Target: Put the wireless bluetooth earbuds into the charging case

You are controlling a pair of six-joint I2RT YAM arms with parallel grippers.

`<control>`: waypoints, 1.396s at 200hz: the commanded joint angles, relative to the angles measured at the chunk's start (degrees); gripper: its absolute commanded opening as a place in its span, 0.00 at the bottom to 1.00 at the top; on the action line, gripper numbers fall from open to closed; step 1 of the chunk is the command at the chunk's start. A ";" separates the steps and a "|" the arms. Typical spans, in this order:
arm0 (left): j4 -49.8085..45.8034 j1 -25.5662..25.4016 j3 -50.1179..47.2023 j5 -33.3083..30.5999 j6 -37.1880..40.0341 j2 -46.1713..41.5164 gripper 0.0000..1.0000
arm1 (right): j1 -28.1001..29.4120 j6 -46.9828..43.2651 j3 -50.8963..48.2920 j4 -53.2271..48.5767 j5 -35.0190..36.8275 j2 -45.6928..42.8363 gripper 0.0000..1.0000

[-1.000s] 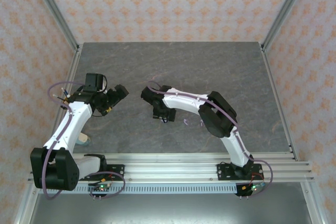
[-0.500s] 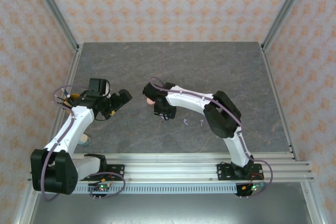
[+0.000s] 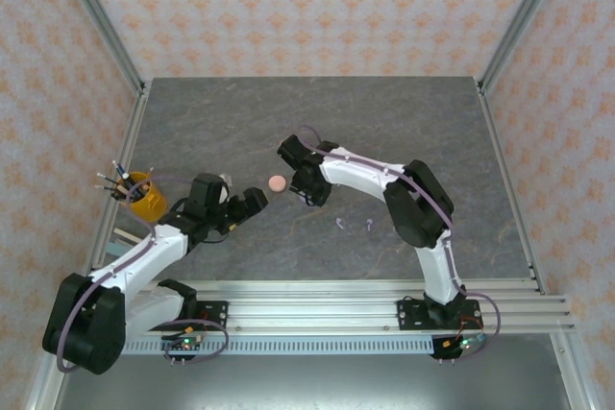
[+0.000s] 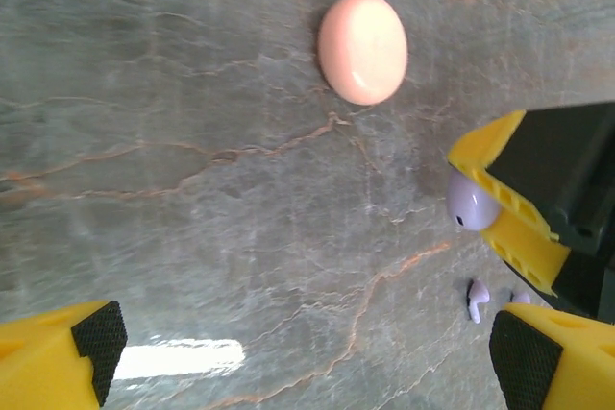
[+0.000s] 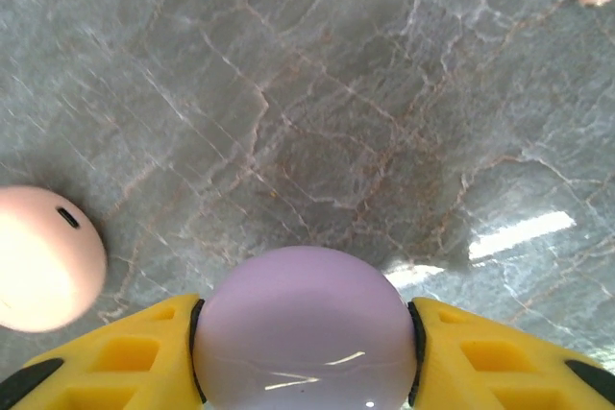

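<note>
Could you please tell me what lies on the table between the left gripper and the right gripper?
The closed pink case lies roughly between the open left gripper and the right gripper, which grips a lilac case. The top view shows it.

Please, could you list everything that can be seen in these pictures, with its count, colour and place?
pink case: 1, pink, closed, lying on the table between the two grippers
lilac case: 1, lilac, held in the right gripper
earbuds: 2, lilac, on the table beside the right arm
cup: 1, yellow, holding pens, at the left side
table: 1, grey marbled
left gripper: 1, yellow fingers, open, near the pink case
right gripper: 1, yellow fingers, closed on the lilac case
</note>
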 commanded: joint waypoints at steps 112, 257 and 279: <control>39.92 -10.31 -0.81 -7.53 -0.43 19.91 0.89 | -3.15 8.44 -2.67 9.03 -6.57 -2.70 0.48; 50.54 -11.73 4.49 -6.16 -1.23 33.07 0.65 | -4.19 11.34 -4.79 12.33 -10.29 -4.47 0.48; 50.76 -11.98 5.04 -6.29 -1.13 33.54 0.63 | -4.21 11.73 -5.00 13.12 -10.99 -4.38 0.48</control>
